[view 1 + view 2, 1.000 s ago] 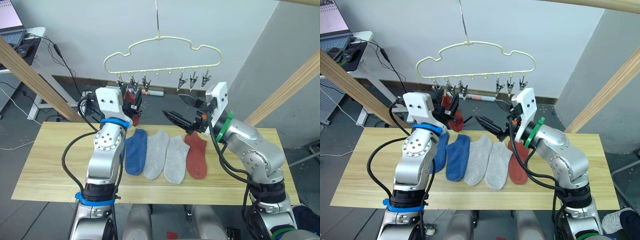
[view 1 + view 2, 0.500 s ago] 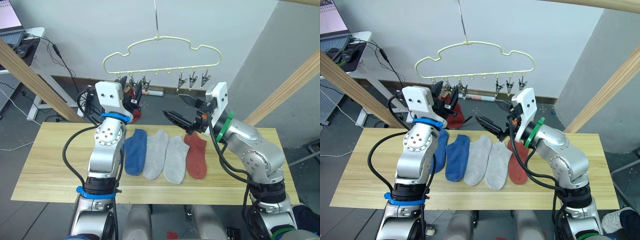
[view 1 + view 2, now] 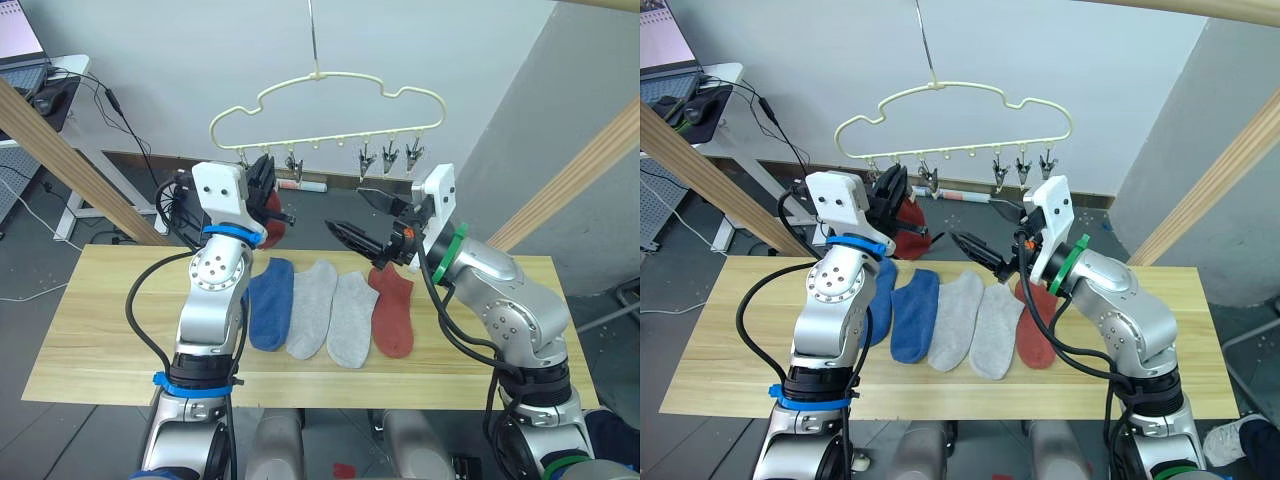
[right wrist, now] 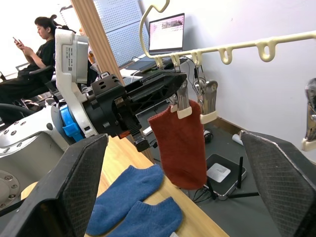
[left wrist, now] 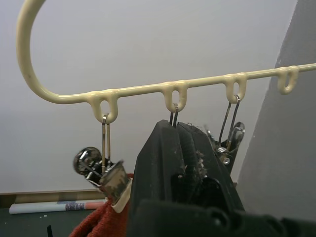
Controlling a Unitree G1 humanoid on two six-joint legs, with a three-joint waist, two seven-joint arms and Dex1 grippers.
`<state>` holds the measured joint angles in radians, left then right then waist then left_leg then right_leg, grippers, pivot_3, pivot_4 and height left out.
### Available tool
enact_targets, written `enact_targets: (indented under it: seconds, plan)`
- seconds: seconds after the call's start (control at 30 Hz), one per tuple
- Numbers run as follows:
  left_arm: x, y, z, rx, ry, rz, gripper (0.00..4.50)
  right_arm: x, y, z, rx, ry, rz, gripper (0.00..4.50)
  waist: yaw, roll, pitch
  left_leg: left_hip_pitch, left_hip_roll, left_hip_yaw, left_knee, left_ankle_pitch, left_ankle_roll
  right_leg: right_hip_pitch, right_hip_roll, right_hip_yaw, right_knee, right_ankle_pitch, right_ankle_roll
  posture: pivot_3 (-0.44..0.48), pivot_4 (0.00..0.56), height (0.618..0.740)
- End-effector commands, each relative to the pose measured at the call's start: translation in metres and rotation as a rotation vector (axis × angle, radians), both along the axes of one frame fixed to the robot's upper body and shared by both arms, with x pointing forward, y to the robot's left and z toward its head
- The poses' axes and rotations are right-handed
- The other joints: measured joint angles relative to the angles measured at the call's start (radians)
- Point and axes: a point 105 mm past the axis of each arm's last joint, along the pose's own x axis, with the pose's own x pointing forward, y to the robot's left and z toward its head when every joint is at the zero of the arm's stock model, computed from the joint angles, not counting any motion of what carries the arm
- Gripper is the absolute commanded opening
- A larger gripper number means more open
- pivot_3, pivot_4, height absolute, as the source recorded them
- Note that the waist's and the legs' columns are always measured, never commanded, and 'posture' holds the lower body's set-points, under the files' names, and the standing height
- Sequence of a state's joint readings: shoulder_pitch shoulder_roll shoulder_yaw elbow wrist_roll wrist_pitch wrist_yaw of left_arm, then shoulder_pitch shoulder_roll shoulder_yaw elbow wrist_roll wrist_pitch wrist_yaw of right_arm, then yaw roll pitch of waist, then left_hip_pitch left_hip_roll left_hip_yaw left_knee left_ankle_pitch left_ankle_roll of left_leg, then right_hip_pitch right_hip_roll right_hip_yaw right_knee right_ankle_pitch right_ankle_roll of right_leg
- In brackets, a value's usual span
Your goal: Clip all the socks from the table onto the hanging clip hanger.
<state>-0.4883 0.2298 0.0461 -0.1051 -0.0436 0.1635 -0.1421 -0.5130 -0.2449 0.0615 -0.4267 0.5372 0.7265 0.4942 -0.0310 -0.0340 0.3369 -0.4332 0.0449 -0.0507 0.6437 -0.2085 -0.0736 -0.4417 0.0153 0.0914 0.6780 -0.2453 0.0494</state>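
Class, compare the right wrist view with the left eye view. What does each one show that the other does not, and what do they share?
The right wrist view adds a seated person looking at a phone, behind the left arm.

The left eye view adds two grey socks and a rust red sock lying flat on the table, plus the hanger's long hook.

Both share the clip hanger, the hanging red sock clipped to it, the left gripper up at the clips, and a blue sock.
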Motion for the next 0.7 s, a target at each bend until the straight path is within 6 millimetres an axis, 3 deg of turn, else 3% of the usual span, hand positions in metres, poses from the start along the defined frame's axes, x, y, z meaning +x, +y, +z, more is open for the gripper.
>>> enact_targets:
  seconds: [0.03,0.13,0.27,0.43,0.7]
  plan:
    - [-0.002,0.001,0.009,0.002,-0.037,-0.004,0.02,0.007,-0.01,-0.032,-0.148,0.058,-0.087,4.5,0.0,0.0,0.0,0.0,0.0,0.0,0.0,0.0,0.0,0.0,0.0,0.0,0.0,0.0,0.0,0.015,0.312,0.74]
    - [-0.002,0.005,0.008,-0.015,-0.009,-0.012,0.02,0.019,-0.034,-0.085,-0.359,0.157,-0.222,4.5,0.003,0.0,0.0,0.0,-0.001,0.0,0.0,0.0,0.0,0.0,-0.001,0.0,-0.001,0.0,0.0,0.017,0.314,0.74]
    - [-0.004,0.01,0.007,-0.011,0.001,-0.015,0.02,0.03,-0.051,-0.121,-0.487,0.193,-0.293,4.5,-0.005,0.0,0.0,0.0,-0.001,0.002,0.0,0.0,0.0,0.0,0.0,0.002,-0.001,0.0,0.0,0.021,0.316,0.74]
    - [-0.006,0.008,0.002,-0.003,0.013,-0.024,0.02,0.037,-0.066,-0.16,-0.627,0.256,-0.317,4.5,-0.008,0.0,0.0,0.001,0.0,0.002,0.0,0.0,0.0,0.0,0.001,0.003,0.0,0.0,0.001,0.03,0.323,0.74]
    - [-0.009,0.0,-0.002,0.015,0.022,-0.046,0.02,0.027,-0.068,-0.207,-0.752,0.348,-0.23,4.5,-0.008,-0.001,0.0,0.001,0.0,0.003,0.0,0.0,0.0,0.0,0.0,0.004,-0.001,0.0,0.001,0.036,0.325,0.74]
